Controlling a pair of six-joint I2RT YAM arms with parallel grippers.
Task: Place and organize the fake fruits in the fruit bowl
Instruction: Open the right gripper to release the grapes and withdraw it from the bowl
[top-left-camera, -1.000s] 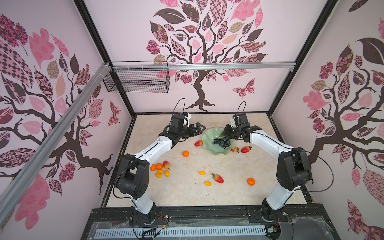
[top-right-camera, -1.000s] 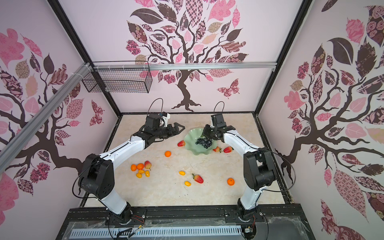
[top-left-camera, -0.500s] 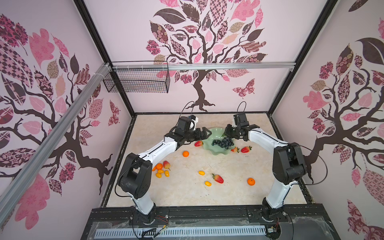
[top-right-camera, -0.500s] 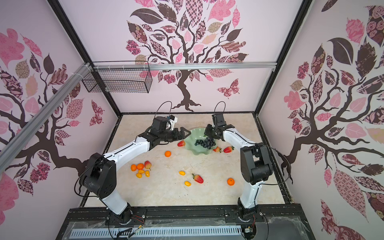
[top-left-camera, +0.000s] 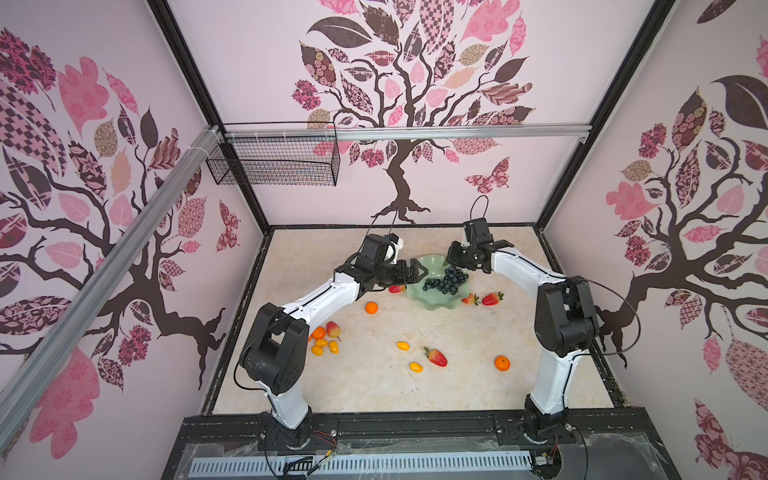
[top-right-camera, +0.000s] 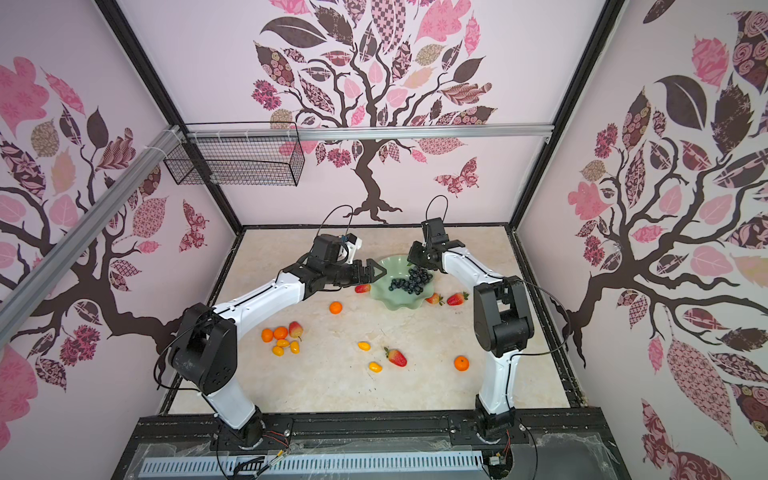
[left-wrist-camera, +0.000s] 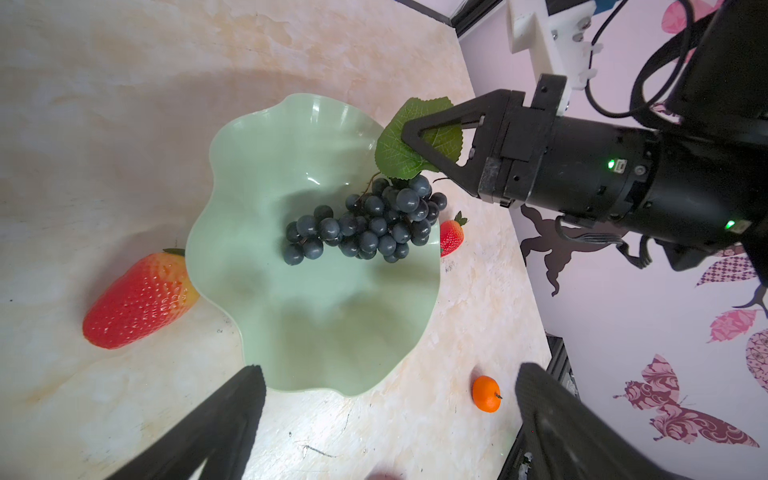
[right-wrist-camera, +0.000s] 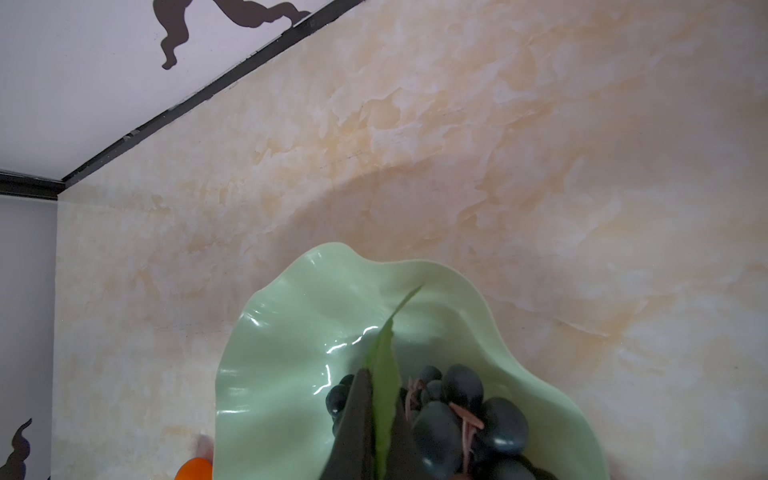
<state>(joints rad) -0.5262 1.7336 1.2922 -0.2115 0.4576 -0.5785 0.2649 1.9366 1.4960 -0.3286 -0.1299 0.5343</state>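
Observation:
The mint-green fruit bowl (top-left-camera: 432, 300) (top-right-camera: 399, 301) (left-wrist-camera: 316, 311) (right-wrist-camera: 282, 374) stands at the back middle of the table. A dark grape bunch (top-left-camera: 446, 279) (top-right-camera: 411, 280) (left-wrist-camera: 365, 224) (right-wrist-camera: 465, 411) lies in it. My right gripper (top-left-camera: 451, 257) (top-right-camera: 413, 259) (left-wrist-camera: 409, 133) (right-wrist-camera: 380, 415) is shut on the bunch's green leaf (left-wrist-camera: 399, 153) at the bowl's far right rim. My left gripper (top-left-camera: 419, 270) (top-right-camera: 376, 272) (left-wrist-camera: 392, 374) hangs open and empty over the bowl's left rim. A strawberry (top-left-camera: 397, 289) (left-wrist-camera: 137, 299) lies against the bowl's left side.
Two strawberries (top-left-camera: 482, 298) lie right of the bowl. An orange (top-left-camera: 371, 307) sits in front of the left gripper. Oranges, a pear (top-left-camera: 333, 328) and small ovals cluster at the left. Two ovals, a strawberry (top-left-camera: 436, 356) and an orange (top-left-camera: 502, 363) lie nearer the front. A wire basket (top-left-camera: 274, 160) hangs high.
My left gripper has swung right, from left of the bowl to over its left rim. My right gripper has stayed at the bowl, shut on the leaf.

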